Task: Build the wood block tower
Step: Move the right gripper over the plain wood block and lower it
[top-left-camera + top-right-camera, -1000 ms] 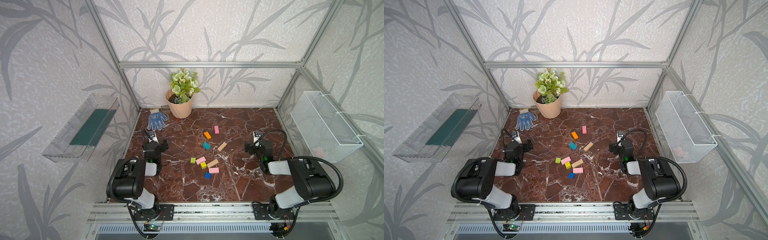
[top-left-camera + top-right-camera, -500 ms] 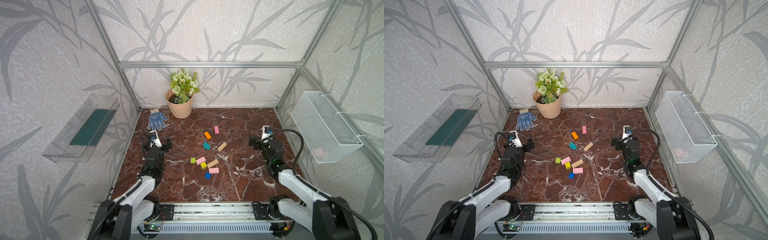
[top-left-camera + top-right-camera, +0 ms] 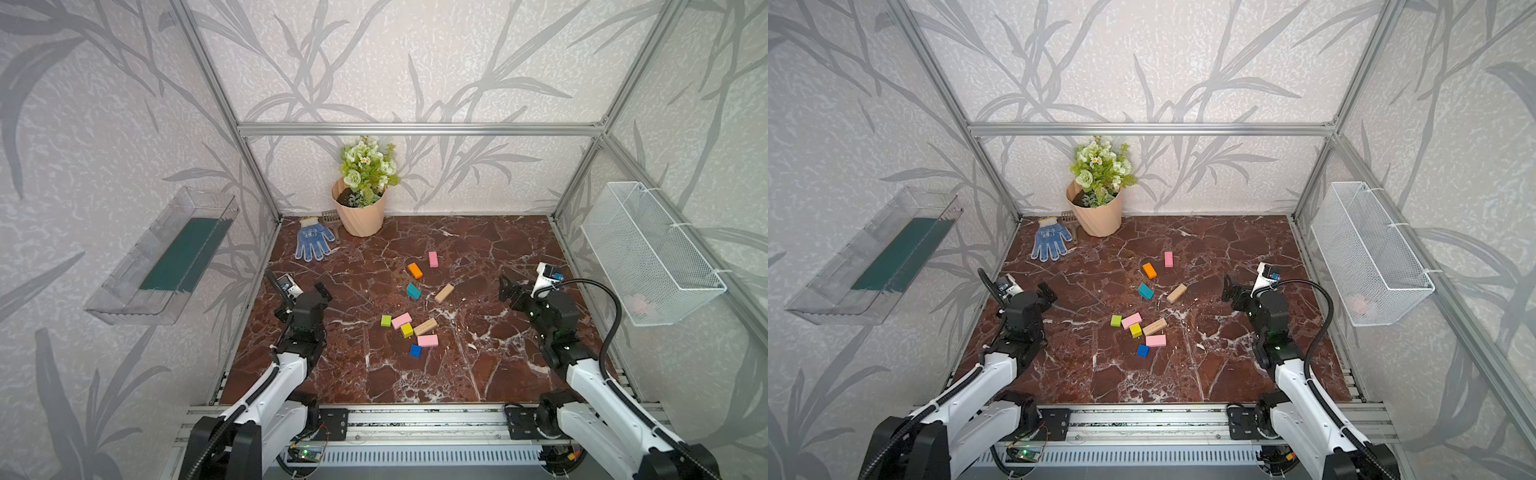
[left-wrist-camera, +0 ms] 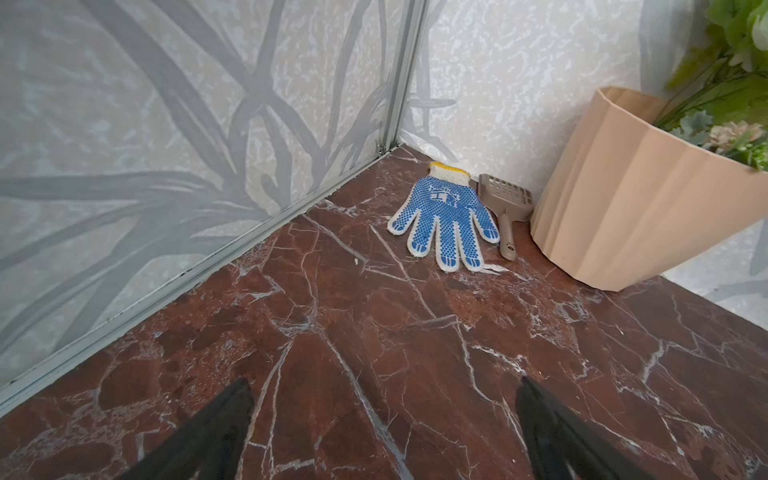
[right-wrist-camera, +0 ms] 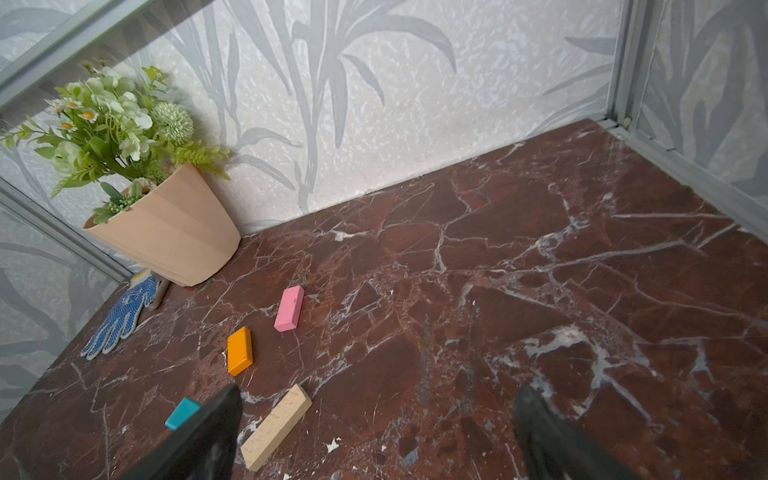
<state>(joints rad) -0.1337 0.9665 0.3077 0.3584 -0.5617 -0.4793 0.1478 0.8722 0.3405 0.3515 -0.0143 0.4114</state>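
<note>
The left gripper (image 4: pixel 380 415) and right gripper (image 5: pixel 378 415) both gape, empty. The wood blocks (image 3: pixel 401 320) lie scattered in front of the flower pot (image 3: pixel 360 216), none stacked. Best to start with a plain bar (image 3: pixel 425 326), pinching its long sides squarely.

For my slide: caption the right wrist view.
Four blocks scattered on marble floor by a flower pot; jaws open, empty.
</note>
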